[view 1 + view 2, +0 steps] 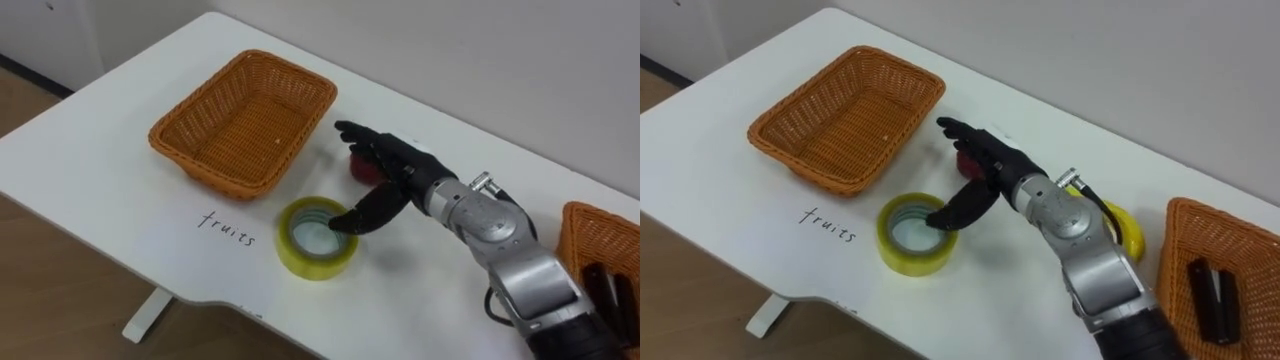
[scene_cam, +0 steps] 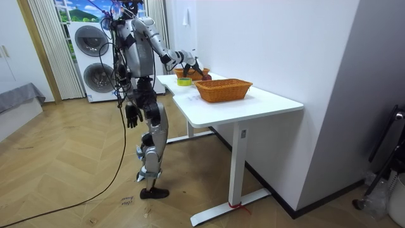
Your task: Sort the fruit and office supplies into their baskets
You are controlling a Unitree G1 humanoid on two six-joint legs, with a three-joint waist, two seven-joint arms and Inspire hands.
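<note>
You had the right hand (image 1: 400, 172) spread open above the white table (image 1: 100, 190), thumb at the rim of the yellow tape roll (image 1: 300, 250), fingers over a small red fruit (image 1: 357, 170).

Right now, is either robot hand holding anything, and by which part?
Nothing is held. The right robot hand is open above the red fruit, its thumb at the tape roll's rim. The left robot hand hangs idle.

Home rm, stacked washer/dryer (image 2: 94, 75), curtains (image 2: 41, 50), parquet floor (image 2: 63, 171), white desk (image 2: 256, 105).
</note>
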